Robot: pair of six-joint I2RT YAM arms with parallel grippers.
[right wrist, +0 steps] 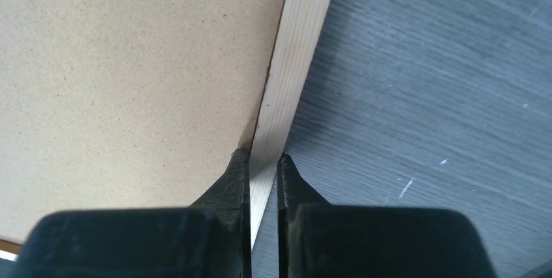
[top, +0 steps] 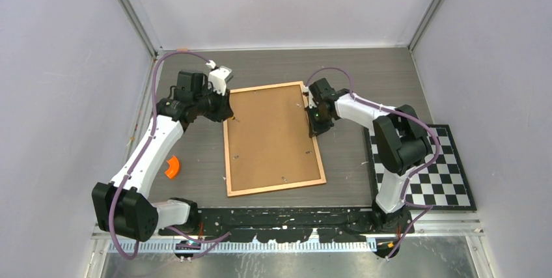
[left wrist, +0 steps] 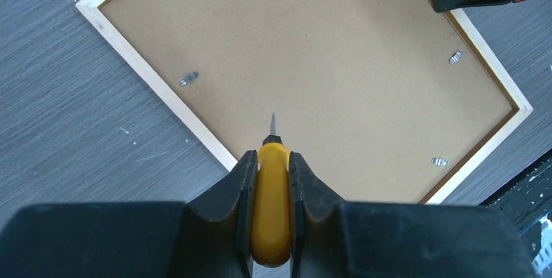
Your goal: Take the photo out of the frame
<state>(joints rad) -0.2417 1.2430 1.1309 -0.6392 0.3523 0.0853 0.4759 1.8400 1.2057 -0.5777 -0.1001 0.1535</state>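
Observation:
The frame point(top: 276, 187) lies face down on the table with its plain brown backing board point(top: 270, 138) facing up. The photo is hidden under the board. My left gripper point(top: 229, 116) is at the frame's left edge and is shut on a yellow-handled screwdriver point(left wrist: 271, 206). The screwdriver's blade point(left wrist: 273, 122) points over the board point(left wrist: 312, 63), just inside the pale border. Small metal clips point(left wrist: 189, 79) sit along the board's edges. My right gripper point(top: 314, 125) is at the frame's right edge. Its jaws point(right wrist: 263, 157) are closed on the pale border point(right wrist: 296, 50) beside the board point(right wrist: 130, 76).
A black-and-white checkered mat point(top: 429, 170) lies at the right under the right arm. A small orange piece point(top: 171, 166) lies on the table left of the frame. Grey walls enclose the table on three sides.

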